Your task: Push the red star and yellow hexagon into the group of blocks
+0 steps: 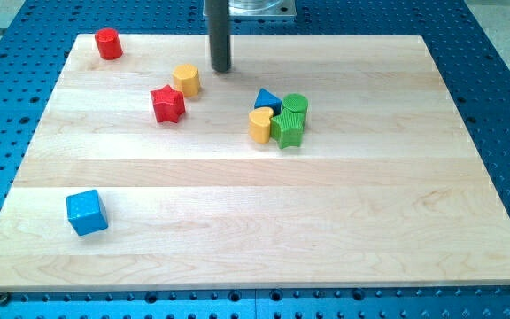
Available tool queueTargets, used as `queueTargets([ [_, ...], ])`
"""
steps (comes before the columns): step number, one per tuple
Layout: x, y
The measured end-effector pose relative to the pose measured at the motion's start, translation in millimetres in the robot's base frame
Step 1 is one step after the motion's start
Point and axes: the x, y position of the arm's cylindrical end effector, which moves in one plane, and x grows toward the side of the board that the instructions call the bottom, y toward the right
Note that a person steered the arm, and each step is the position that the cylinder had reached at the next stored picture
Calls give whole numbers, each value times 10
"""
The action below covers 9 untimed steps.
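The red star (167, 104) lies on the wooden board at the upper left of centre. The yellow hexagon (186, 80) touches its upper right side. My tip (221, 69) is just to the right of the yellow hexagon, a short gap away, near the view's top. The group sits right of centre: a blue triangle (266, 99), a green cylinder (295, 106), a yellow heart-shaped block (260, 125) and a green star (288, 130), all close together.
A red cylinder (107, 43) stands at the board's top left corner. A blue cube (87, 212) sits at the lower left. The wooden board (255, 221) rests on a blue perforated table.
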Motion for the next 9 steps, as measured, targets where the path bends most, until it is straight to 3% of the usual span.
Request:
queueTargets([
  [1,370,-41],
  [5,341,-95],
  [7,566,-187],
  [8,235,-256],
  [9,666,-834],
])
